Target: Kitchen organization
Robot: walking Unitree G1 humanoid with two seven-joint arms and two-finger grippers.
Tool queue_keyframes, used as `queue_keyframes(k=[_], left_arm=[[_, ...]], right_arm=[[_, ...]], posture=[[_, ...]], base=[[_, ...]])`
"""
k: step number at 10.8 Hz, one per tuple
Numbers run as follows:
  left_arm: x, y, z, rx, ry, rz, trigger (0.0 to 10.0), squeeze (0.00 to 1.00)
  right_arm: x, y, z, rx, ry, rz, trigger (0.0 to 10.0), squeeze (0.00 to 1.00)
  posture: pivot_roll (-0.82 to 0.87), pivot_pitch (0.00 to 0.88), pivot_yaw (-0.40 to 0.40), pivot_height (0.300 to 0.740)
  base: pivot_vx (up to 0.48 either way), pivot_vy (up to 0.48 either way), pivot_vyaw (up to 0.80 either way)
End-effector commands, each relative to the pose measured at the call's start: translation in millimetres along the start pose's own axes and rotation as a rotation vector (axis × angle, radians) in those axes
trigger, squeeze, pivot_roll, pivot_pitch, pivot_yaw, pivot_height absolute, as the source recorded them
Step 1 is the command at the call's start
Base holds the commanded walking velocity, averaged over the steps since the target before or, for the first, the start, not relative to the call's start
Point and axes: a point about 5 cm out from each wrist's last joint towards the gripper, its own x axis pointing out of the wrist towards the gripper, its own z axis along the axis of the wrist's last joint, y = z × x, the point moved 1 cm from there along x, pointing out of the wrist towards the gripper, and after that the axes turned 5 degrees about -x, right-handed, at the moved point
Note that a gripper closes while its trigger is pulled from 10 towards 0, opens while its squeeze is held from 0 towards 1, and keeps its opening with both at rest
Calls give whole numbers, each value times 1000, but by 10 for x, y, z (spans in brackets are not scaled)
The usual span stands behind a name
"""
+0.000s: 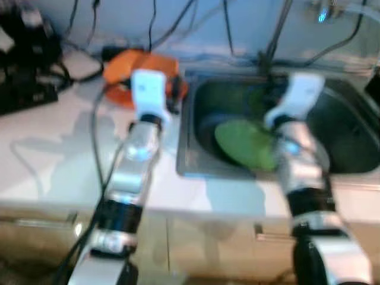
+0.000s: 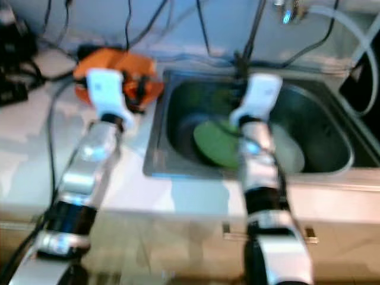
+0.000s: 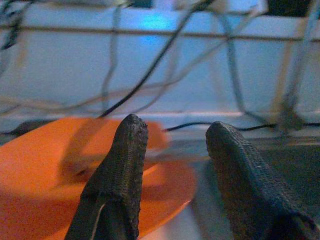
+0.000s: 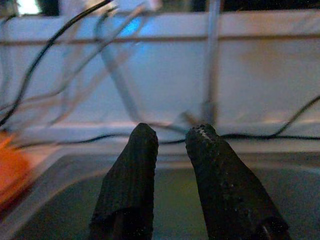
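Note:
Orange plates (image 1: 122,74) sit stacked on the white counter just left of the sink (image 1: 350,148). My left gripper (image 3: 172,130) hovers over the right edge of the orange plates (image 3: 40,175), open, with nothing between its fingers. A green plate (image 1: 243,142) leans inside the sink, and a white plate (image 2: 291,151) lies beside it. My right gripper (image 4: 172,132) is above the sink's back part. Its fingers stand a narrow gap apart and hold nothing. In the eye views the white wrist housings hide both sets of fingers.
Black devices (image 1: 24,59) and several cables crowd the counter's back left. A faucet with a grey hose (image 2: 350,29) rises behind the sink. Bare white counter (image 1: 53,160) lies to the left of my left arm. Cabinet fronts run below.

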Motion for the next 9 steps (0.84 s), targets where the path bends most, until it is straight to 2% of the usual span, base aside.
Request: queue_keyframes(k=[1, 7, 8, 9], left_arm=[[1, -35, 30, 4, -15, -11, 10000, 0], [4, -22, 94, 16, -26, -13, 10000, 0], [0, -3, 100, 22, -18, -13, 10000, 0], [-44, 46, 36, 32, 47, -16, 10000, 0]], right_arm=[[14, -52, 33, 1, -12, -13, 10000, 0], [9, -26, 14, -6, -6, 6, 10000, 0], [9, -23, 16, -6, -6, 7, 10000, 0], [9, -16, 21, -5, -7, 9, 10000, 0]], posture=[[121, 68, -25, 740], [121, 56, -25, 740], [124, 61, -26, 740], [128, 65, -25, 740]], base=[[0, 0, 0], [0, 0, 0], [0, 0, 0], [0, 0, 0]])
